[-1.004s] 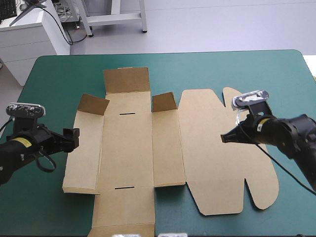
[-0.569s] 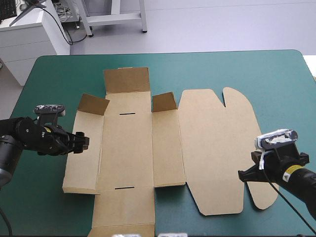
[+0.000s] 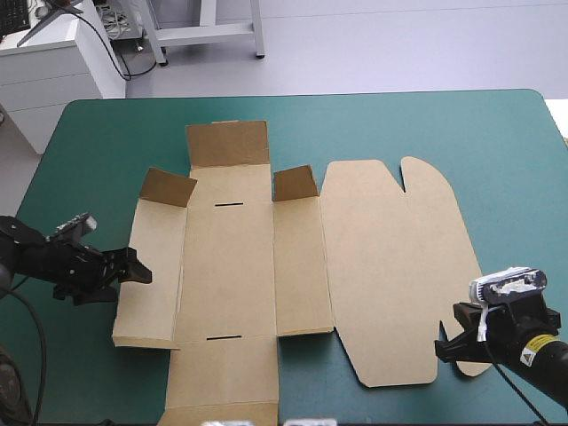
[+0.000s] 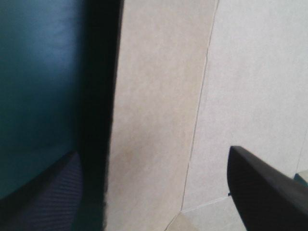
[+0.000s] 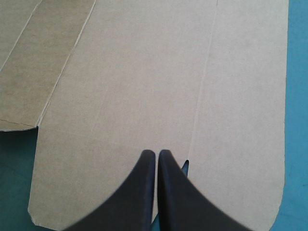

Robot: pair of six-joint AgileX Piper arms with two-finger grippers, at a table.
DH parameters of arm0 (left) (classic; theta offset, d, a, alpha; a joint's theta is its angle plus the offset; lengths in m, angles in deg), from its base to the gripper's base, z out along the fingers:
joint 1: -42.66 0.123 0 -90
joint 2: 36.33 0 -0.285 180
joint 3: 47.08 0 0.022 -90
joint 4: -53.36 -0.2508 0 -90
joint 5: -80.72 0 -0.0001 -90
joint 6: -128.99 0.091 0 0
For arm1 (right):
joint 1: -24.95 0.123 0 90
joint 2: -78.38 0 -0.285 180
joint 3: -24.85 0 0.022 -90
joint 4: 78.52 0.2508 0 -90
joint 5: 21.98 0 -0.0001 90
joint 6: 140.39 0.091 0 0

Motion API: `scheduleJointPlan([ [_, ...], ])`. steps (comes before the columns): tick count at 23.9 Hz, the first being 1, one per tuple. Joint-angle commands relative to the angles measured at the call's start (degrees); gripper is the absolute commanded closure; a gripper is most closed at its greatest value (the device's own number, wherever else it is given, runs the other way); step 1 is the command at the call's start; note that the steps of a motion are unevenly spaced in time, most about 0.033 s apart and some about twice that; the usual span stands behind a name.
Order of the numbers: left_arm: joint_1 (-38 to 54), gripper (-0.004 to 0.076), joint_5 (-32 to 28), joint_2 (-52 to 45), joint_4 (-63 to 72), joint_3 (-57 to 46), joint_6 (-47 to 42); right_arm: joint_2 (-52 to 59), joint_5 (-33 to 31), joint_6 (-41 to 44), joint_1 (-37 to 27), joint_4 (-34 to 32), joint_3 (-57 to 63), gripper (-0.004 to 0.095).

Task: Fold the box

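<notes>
Lab or test workshop, not a home. Work table (image 3: 506,133) w/ teal-green cover stands on bare grey floor (image 3: 399,49). White cabinet (image 3: 49,75) by the far-left corner, black cables (image 3: 114,55) trailing down its side. White metal stand legs (image 3: 258,31) beyond the far edge.

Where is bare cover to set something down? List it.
Free: the cover along the far edge beyond the box, and right of its lid. Crowded: the box's left edge by the left gripper, the lid's near corner by the right gripper.
</notes>
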Motion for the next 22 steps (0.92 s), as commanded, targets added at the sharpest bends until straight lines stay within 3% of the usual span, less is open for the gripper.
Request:
scheduleJointPlan([
  [1,-2.7,0.0146,1.8,0.3,3.6,0.3,1.5,-0.1,3.0,-0.4,-0.4,0.4,-1.3,0.0908],
  [8,-6.9,0.0172,0.3,0.5,9.4,-4.5,1.7,-0.1,4.0,-1.0,-0.4,0.4,-1.3,0.0908],
  [9,-7.1,0.0222,0.2,0.5,9.1,-4.5,1.7,-0.1,4.0,-1.0,-0.4,0.4,-1.3,0.0908],
  [15,-7.1,0.0724,-0.6,0.5,9.1,-4.5,1.6,-0.1,4.0,-1.0,-0.4,0.4,-1.3,0.0908],
  [22,-7.1,0.0732,-0.6,0.5,8.3,-3.1,1.7,-0.1,3.9,-1.5,-0.4,0.4,-1.3,0.0908],
])
